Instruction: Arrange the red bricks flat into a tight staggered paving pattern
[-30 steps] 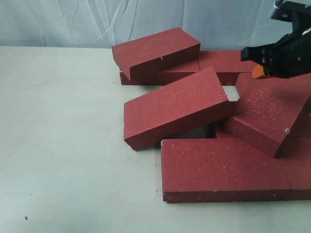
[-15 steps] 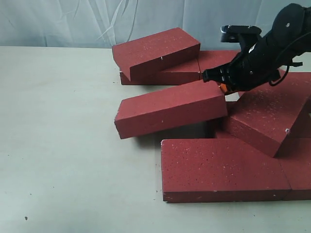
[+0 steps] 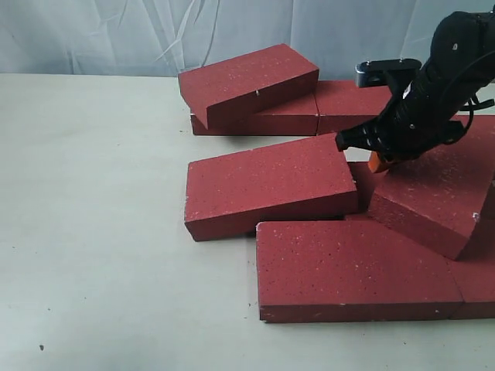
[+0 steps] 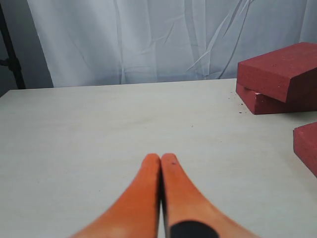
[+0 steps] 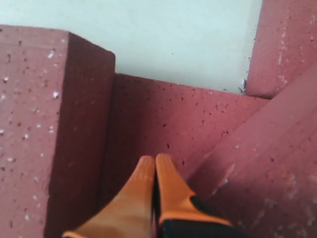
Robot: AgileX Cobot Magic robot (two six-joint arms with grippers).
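Several red bricks lie in a loose pile on the right of the table. One brick (image 3: 247,81) leans on flat bricks (image 3: 356,100) at the back. The middle brick (image 3: 267,185) lies almost flat behind the long front brick (image 3: 348,267). Another brick (image 3: 437,193) tilts up at the right. My right gripper (image 3: 377,162) is shut and empty, its orange tips (image 5: 155,158) down in the gap between the middle brick (image 5: 29,124) and the tilted brick (image 5: 257,163), over a lower brick (image 5: 163,114). My left gripper (image 4: 161,157) is shut and empty over bare table, away from the back bricks (image 4: 277,72).
The pale tabletop (image 3: 93,216) stretches to the left of the pile. A white curtain (image 3: 116,35) hangs behind the table. A dark stand (image 4: 12,49) shows at the table's far corner in the left wrist view.
The right arm came in from the right and dropped behind the middle brick. That brick slid left and settled from a steep tilt to nearly flat.
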